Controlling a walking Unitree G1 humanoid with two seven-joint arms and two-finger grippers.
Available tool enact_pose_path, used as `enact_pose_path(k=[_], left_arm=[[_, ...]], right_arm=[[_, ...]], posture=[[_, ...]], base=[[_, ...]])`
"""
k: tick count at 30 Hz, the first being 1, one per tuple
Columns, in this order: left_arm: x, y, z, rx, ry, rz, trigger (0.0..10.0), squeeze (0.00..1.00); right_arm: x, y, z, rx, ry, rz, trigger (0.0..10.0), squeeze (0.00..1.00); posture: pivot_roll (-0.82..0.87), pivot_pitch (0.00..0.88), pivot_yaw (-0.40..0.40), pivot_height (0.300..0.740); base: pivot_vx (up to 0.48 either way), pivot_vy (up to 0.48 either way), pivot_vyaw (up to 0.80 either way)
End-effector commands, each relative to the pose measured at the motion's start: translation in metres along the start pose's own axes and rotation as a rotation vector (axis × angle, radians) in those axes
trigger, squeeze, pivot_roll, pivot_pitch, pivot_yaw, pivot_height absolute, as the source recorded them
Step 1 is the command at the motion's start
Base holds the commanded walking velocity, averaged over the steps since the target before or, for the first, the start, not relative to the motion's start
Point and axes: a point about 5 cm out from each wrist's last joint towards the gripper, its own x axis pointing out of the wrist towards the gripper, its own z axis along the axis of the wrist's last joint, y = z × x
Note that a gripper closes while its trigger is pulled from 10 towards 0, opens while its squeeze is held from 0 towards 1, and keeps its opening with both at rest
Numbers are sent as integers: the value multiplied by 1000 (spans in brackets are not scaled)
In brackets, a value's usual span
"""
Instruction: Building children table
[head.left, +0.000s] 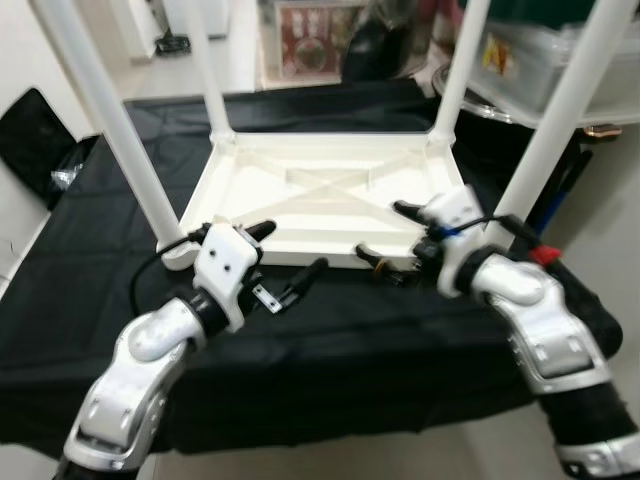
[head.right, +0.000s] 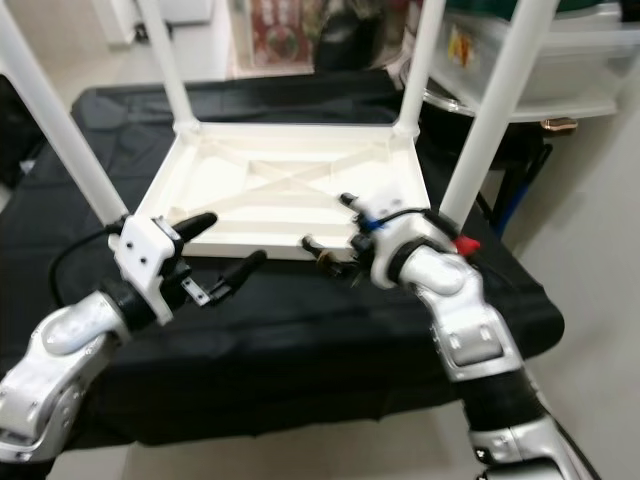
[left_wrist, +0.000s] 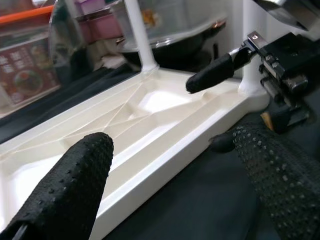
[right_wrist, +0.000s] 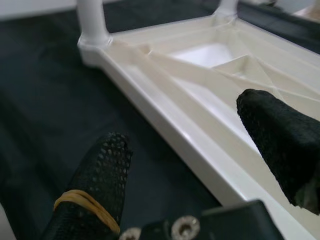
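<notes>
Both hands gape empty: left hand (head.left: 285, 260), right hand (head.left: 385, 235) straddling upturned white table (head.left: 320, 195)'s near edge; right wrist view shows yellow band (right_wrist: 85, 202) on finger.

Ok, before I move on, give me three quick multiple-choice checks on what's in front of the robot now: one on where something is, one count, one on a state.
1. Where does the white tabletop lie?
A. on the black cloth
B. on the bare floor
C. on a shelf

2. How many white legs stand up from its corners?
A. two
B. three
C. four

3. How are the two grippers?
A. both open, holding nothing
B. both shut on a leg
C. left shut, right open

Answers:
1. A: the upside-down tabletop rests on the black cloth, ribbed underside up.
2. C: one leg rises from each of the four corners.
3. A: the left gripper and right gripper each have their fingers spread at the tabletop's near edge, with nothing between them; both wrist views show this.
</notes>
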Motion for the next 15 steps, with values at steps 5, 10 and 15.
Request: enact_pose_path(k=[5,10,15], left_arm=[[-16,10,-4,146,134,-117,10000,0],[-22,10,-4,216,195,-207,10000,0],[-13,14,11,269,174,-265,10000,0]], right_arm=[[0,-38,-16,-69,154,41,10000,0],[10,-41,-11,-37,124,96,10000,0],[27,-31,-1,11,86,321,10000,0]], posture=[[-8,151,19,740],[6,161,30,740],[-2,171,62,740]], base=[[0,0,0],[0,0,0],[0,0,0]])
